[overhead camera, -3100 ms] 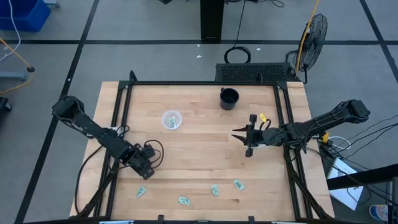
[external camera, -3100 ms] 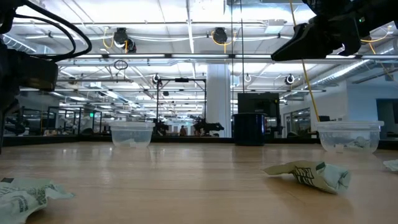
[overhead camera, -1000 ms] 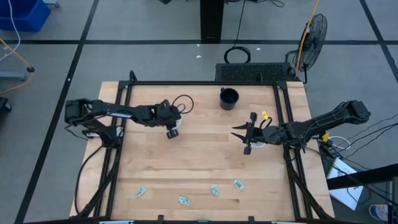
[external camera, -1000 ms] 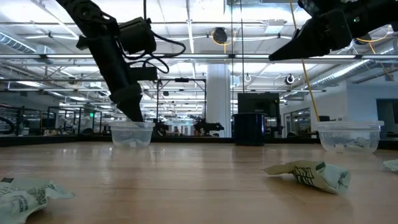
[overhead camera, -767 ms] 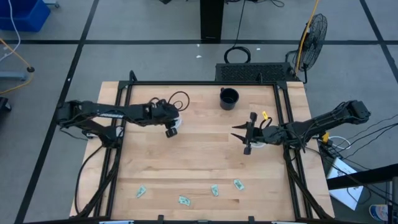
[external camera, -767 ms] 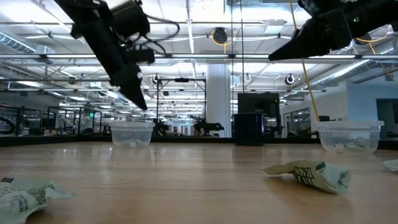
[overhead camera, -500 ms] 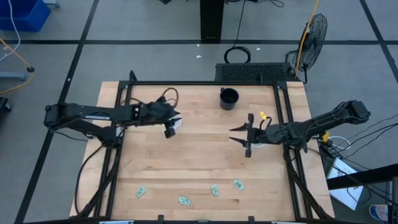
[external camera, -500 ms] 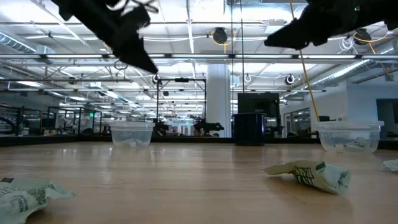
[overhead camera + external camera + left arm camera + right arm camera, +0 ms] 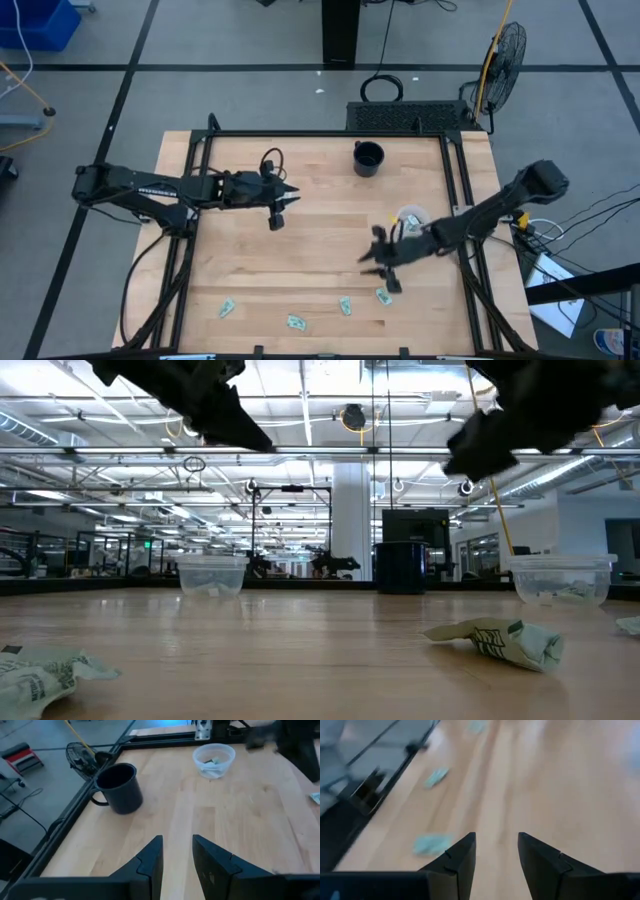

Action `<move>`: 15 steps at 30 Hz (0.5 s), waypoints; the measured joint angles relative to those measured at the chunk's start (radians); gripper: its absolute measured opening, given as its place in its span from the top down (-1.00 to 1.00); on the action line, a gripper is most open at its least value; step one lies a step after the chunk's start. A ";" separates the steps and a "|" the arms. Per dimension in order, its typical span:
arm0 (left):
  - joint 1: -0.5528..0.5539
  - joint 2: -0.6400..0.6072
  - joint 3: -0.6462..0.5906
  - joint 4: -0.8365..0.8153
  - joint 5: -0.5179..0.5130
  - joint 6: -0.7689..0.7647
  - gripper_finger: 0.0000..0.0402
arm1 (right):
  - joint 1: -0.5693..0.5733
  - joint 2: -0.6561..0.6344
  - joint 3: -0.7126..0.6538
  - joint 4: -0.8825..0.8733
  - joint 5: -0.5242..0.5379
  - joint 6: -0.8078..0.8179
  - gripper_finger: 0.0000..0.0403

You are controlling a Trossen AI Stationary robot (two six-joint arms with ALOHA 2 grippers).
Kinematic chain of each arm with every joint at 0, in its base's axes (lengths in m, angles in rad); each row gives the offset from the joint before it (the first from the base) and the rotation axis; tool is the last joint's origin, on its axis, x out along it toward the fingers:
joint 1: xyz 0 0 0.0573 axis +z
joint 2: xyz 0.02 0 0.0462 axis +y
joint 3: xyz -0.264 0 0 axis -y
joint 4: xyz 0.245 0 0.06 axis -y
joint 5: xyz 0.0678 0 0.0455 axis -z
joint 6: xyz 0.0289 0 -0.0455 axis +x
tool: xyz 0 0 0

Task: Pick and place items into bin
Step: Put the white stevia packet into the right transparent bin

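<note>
the right gripper (image 9: 384, 262) was still well above the near part of the table (image 9: 320, 240) with its fingers (image 9: 457, 852) spread and nothing between them, and from there a descent a little off line could have pushed a wrapped piece (image 9: 382, 295) flat along the wood instead of trapping it, since these crinkled bits looked light and thin. that piece lay just beside the fingertips toward the near edge, with three more (image 9: 345, 305) strung along that edge and others already in the clear cup (image 9: 410, 218) behind the arm. the left gripper (image 9: 283, 199) hung over the far left part of the table, fingers (image 9: 150, 857) slightly apart and empty, well away from every loose piece.
</note>
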 joint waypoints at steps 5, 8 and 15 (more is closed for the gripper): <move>0.000 0.013 -0.001 0.001 0.000 0.001 0.45 | 0.118 0.109 0.025 -0.089 -0.042 0.162 0.30; 0.000 0.028 0.000 -0.002 -0.001 0.001 0.45 | 0.178 0.146 0.027 -0.139 -0.026 0.250 0.30; 0.000 0.042 -0.002 -0.010 -0.004 0.017 0.45 | 0.244 0.214 0.027 -0.182 0.091 0.311 0.30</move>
